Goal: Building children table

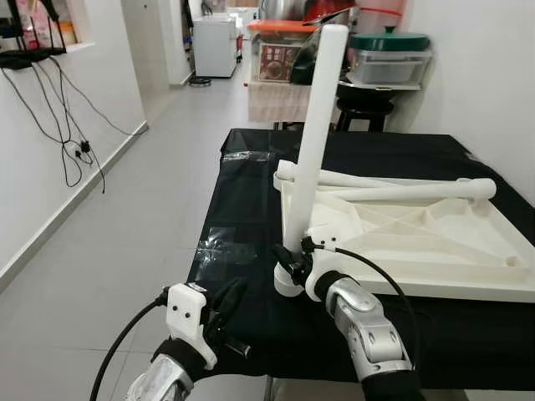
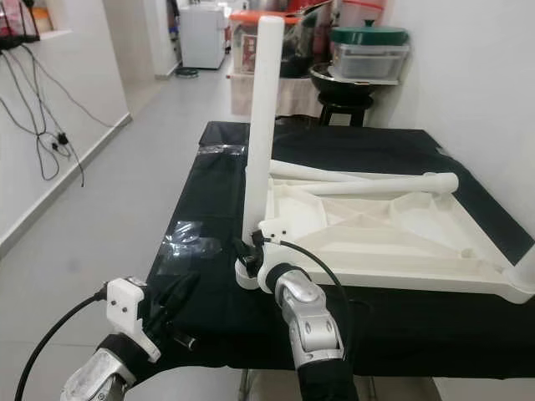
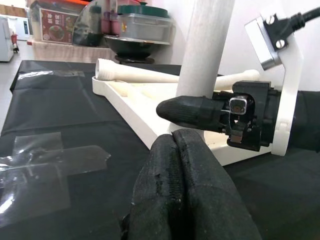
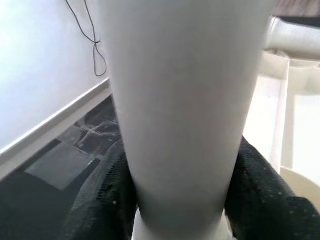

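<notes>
Left eye view has the upside-down white tabletop (image 1: 435,242) lying on a black-covered table (image 1: 251,192), ribbed underside facing up, sitting toward the right side. One white table leg (image 1: 316,138) stands nearly upright at the tabletop's near left corner, tilted a bit to the right at the top, with its bottom end in the corner socket. The right gripper (image 1: 294,266) is clamped around that leg low down, right by the socket; in the right wrist view the leg (image 4: 182,110) sits squarely between the two black fingers (image 4: 260,195), pressed on both sides.

Two more loose legs (image 1: 401,189) lie across the far part of the tabletop, roughly left to right, one crossing over the other.

The left gripper (image 1: 227,307) hovers at the near left edge of the table, close to the right one but not touching the leg. Its fingers (image 3: 185,190) are pressed together with nothing between them in the left wrist view.

Some clear tape patches (image 1: 227,244) are stuck on the black cover to the left of the tabletop.
</notes>
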Tool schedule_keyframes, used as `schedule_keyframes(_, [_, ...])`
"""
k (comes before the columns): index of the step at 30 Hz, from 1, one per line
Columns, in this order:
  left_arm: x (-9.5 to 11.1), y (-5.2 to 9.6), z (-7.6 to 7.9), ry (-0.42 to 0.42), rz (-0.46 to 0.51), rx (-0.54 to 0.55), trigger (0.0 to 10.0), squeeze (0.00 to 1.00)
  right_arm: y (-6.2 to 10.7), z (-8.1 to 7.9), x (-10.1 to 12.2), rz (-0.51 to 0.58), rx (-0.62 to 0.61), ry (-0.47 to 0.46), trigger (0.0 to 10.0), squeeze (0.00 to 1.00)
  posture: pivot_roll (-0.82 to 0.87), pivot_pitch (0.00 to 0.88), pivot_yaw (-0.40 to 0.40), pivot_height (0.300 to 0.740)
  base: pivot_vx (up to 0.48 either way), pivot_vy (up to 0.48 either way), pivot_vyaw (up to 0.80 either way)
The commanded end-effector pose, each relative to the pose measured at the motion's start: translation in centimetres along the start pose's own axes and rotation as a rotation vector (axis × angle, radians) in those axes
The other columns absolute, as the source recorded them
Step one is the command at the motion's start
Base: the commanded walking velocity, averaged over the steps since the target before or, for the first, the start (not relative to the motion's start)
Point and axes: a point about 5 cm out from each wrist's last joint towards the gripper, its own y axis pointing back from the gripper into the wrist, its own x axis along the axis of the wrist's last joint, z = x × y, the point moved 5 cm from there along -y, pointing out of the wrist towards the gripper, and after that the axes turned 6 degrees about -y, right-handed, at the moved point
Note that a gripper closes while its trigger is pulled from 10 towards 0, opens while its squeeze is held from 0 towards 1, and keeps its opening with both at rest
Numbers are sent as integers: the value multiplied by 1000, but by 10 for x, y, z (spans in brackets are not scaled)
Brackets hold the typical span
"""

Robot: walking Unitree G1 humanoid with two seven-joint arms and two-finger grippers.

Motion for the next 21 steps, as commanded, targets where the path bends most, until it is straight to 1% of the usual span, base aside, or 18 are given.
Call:
schedule_keyframes(1, [1, 0, -1, -5, 0, 5, 10000, 0, 0, -1, -9, -41, 9, -56, 10000, 145, 53, 0, -42, 740, 0, 0, 0])
schedule_keyframes(2, [1, 0, -2, -5, 1, 6, 10000, 0, -1, -9, -1, -14, 71, -74, 10000, 1000, 53, 0, -42, 740, 0, 0, 0])
schedule_keyframes(3, [1, 0, -2, -5, 1, 6, 10000, 0, 0, -15, 6, 0, 99, -85, 10000, 1000, 55, 0, -42, 740, 0, 0, 0])
schedule_keyframes(4, [1, 0, -2, -5, 1, 6, 10000, 0, 0, -15, 6, 0, 99, -85, 10000, 1000, 55, 0, -42, 740, 0, 0, 0])
schedule_keyframes(5, [1, -1, -2, -5, 1, 4, 10000, 0, 0, -26, 19, 28, 199, -70, 10000, 1000, 54, 0, -41, 740, 0, 0, 0])
schedule_keyframes(6, [1, -2, -1, -3, 1, -1, 10000, 0, 5, -43, 37, 53, 414, -21, 10000, 1000, 48, 0, -40, 740, 0, 0, 0])
schedule_keyframes(8, [1, -2, -1, -3, 1, -1, 10000, 0, 5, -43, 37, 53, 414, -21, 10000, 1000, 48, 0, -40, 740, 0, 0, 0])
schedule_keyframes(9, [1, -2, -1, -2, 1, -2, 10000, 0, 9, -47, 41, 52, 501, 17, 10000, 1000, 48, 0, -40, 740, 0, 0, 0])
schedule_keyframes(10, [1, -2, -1, -1, 1, -3, 10000, 0, 13, -50, 42, 43, 590, 81, 10000, 1000, 49, 0, -40, 740, 0, 0, 0])
schedule_keyframes(11, [1, -2, -1, -1, 1, -3, 10000, 0, 13, -50, 42, 43, 590, 81, 10000, 1000, 49, 0, -40, 740, 0, 0, 0])
schedule_keyframes(12, [1, -2, -1, -2, 1, -3, 10000, 0, 19, -48, 43, 13, 693, 140, 10000, 12, 58, 0, -45, 740, 0, 0, 0])
schedule_keyframes(14, [1, -2, -1, -2, 1, -3, 10000, 0, 19, -48, 43, 13, 693, 140, 10000, 12, 58, 0, -45, 740, 0, 0, 0])
schedule_keyframes(16, [1, -3, -1, -3, 3, 1, 10000, 0, 28, -40, 46, -58, 850, 205, 10000, 0, 61, 0, -48, 740, 0, 0, 0])
schedule_keyframes(17, [1, -3, -1, -4, 3, 2, 10000, 0, 29, -35, 47, -83, 893, 212, 10000, 0, 61, 0, -48, 740, 0, 0, 0])
schedule_keyframes(21, [0, -4, -1, -5, 3, 2, 10000, 0, 27, -30, 49, -112, 930, 205, 10000, 0, 66, 0, -47, 740, 0, 0, 0])
